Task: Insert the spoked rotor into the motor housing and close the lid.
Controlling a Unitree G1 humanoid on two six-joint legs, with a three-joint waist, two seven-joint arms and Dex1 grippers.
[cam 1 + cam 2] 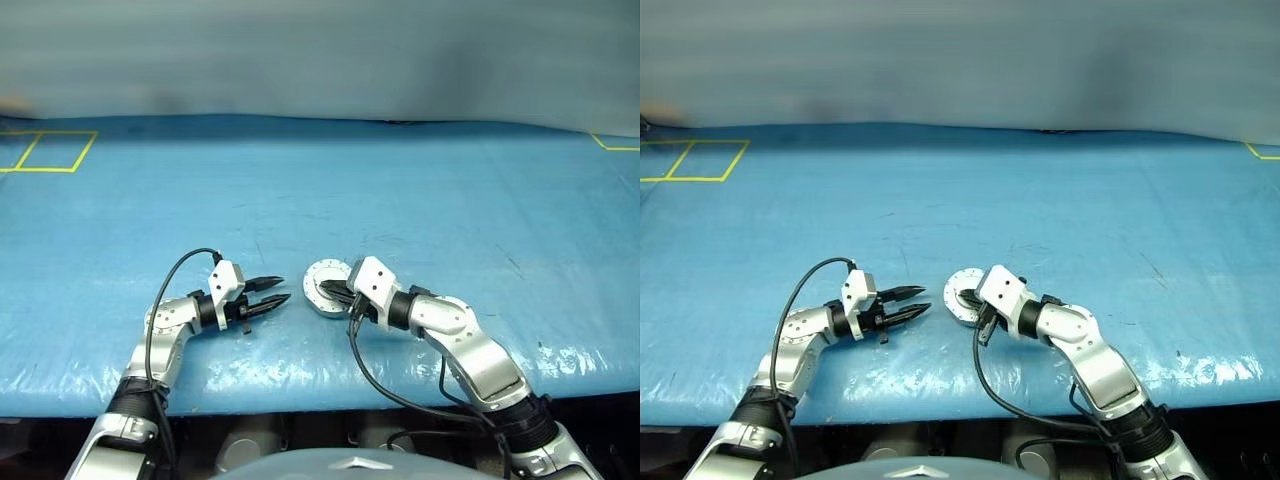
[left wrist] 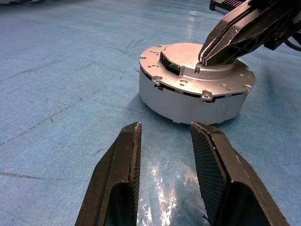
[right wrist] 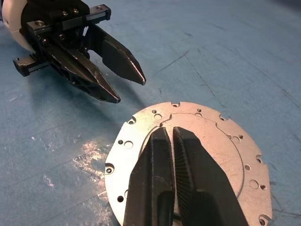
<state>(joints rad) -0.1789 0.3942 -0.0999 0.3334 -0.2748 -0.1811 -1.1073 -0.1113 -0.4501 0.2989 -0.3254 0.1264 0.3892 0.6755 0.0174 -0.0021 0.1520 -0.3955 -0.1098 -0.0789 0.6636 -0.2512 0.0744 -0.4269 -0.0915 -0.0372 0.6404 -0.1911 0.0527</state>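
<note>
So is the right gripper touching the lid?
Touching: in the left wrist view the right gripper tip presses on the closed lid.

Lid (image 2: 197, 70) matt grey metal; table cover (image 1: 400, 200) glossy wrinkled blue plastic; claw fingers (image 2: 117, 183) black, ribbed.

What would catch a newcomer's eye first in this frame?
The closed motor housing, a round grey puck, sits on the blue table cover, near its front edge. The right tool presses its nearly shut fingers onto the lid. Beside the housing, to its left, the left tool hangs open, pointing at it without touching.
</note>
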